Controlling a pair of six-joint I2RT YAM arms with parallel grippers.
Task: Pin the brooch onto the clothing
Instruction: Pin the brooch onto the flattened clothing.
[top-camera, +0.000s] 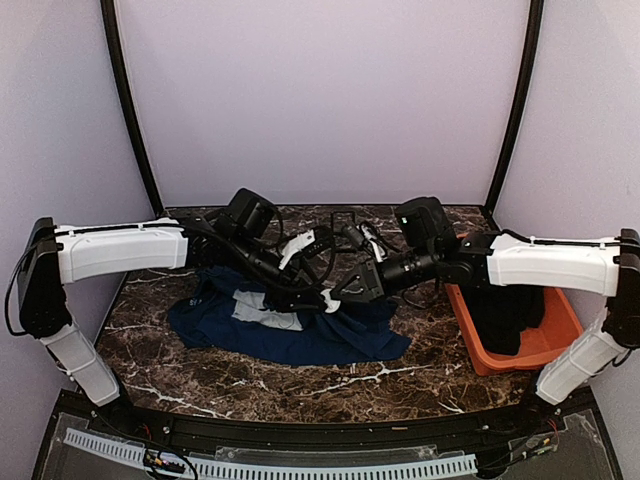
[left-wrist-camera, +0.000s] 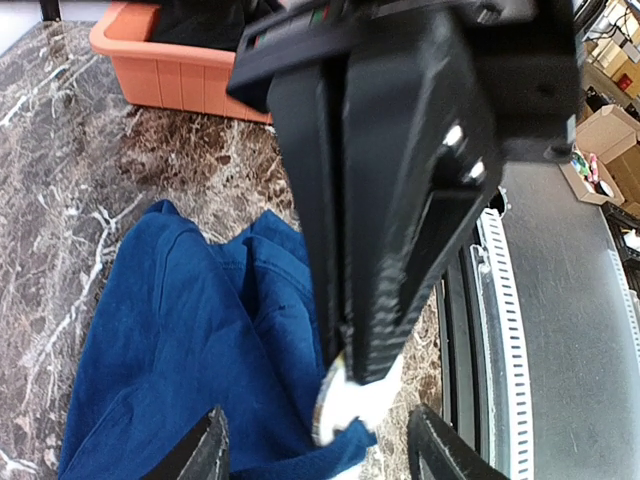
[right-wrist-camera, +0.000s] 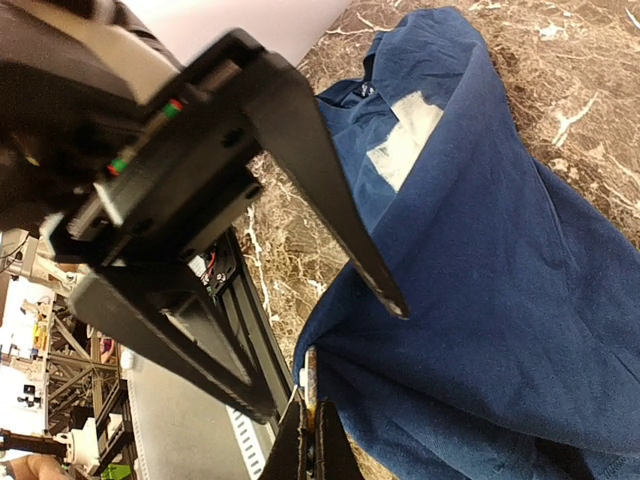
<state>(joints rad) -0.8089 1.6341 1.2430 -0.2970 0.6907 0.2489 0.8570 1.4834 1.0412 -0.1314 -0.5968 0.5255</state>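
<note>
Left wrist view has the right gripper (left-wrist-camera: 355, 372) filling the upper middle of the frame. Its jaws are pressed together on the brooch (left-wrist-camera: 352, 405), whose white back shows at their tips in the lower middle. The brooch sits right at a folded edge of the navy T-shirt (left-wrist-camera: 180, 330); whether it touches the cloth I cannot tell. The left gripper (left-wrist-camera: 318, 450) shows only its two fingers at the bottom edge. They stand apart, one on each side of the brooch, with nothing held.

From the right wrist, the brooch appears edge-on as a thin strip between the closed fingers at the bottom. The shirt's light print (right-wrist-camera: 405, 140) lies near the top centre.

From above, the shirt lies crumpled at the centre of the marble table (top-camera: 300, 385), and both arms meet over its right half. An orange bin (top-camera: 560, 335) at the right holds a black garment (top-camera: 505, 315).
</note>
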